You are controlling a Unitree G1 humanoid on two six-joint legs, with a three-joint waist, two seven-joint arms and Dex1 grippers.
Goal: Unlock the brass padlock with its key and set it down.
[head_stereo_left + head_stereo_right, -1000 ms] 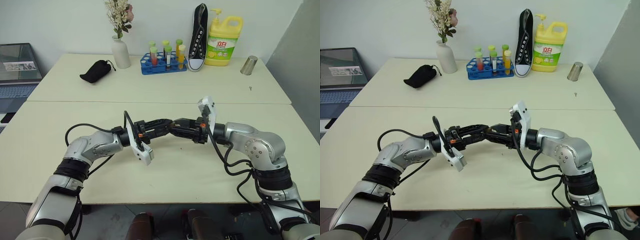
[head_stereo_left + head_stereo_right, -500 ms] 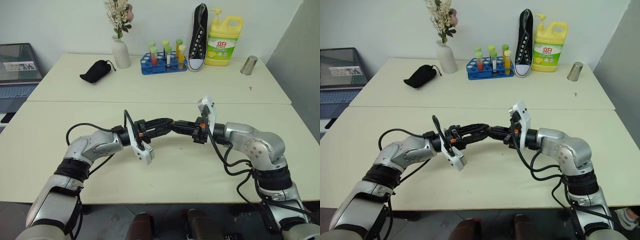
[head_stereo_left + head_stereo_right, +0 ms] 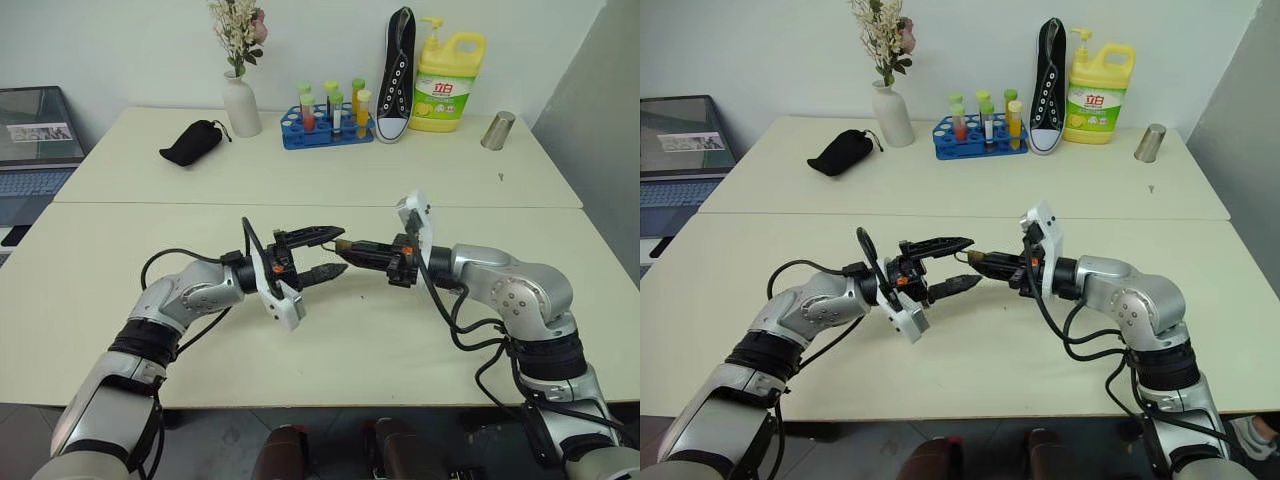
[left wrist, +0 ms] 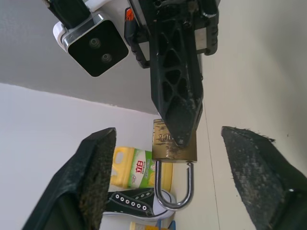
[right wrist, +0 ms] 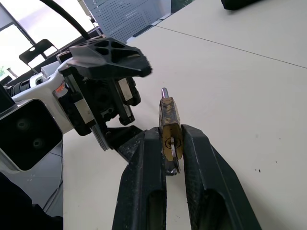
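1. Your right pincer (image 5: pixel 171 143) is clenched on the brass padlock (image 5: pixel 169 125), fingers squeezing its two flat faces, up in the air above the front bench (image 3: pixel 120 330).
2. In the right wrist view the padlock's keyhole end faces the camera with a key (image 5: pixel 173 160) sitting in it; the shackle end points away toward the other arm.
3. In the left wrist view the silvery shackle (image 4: pixel 180 187) pokes out past the brass body (image 4: pixel 173 146); one leg looks shorter than the other, but you can't tell for sure whether it is unlocked.
4. Your left pincer (image 3: pixel 333 252) is released, fingers spread wide one above the other, the shackle between their tips, not gripped.
5. Left fingertips sit just beside the padlock, apart from it; the lock is in line with the gap between them, seen from the left wrist.
6. Both pincers point toward each other over the middle of the front bench, roughly level.
7. Back bench (image 3: pixel 540 175): black pouch (image 3: pixel 192 141), white vase (image 3: pixel 241 105) with flowers, blue rack (image 3: pixel 325 130) of coloured tubes, black sneaker (image 3: pixel 397 75) stood on end, yellow detergent bottle (image 3: pixel 449 82), metal cup (image 3: pixel 497 130).
8. Laptop (image 3: pixel 35 150) at the far left, off the benches.
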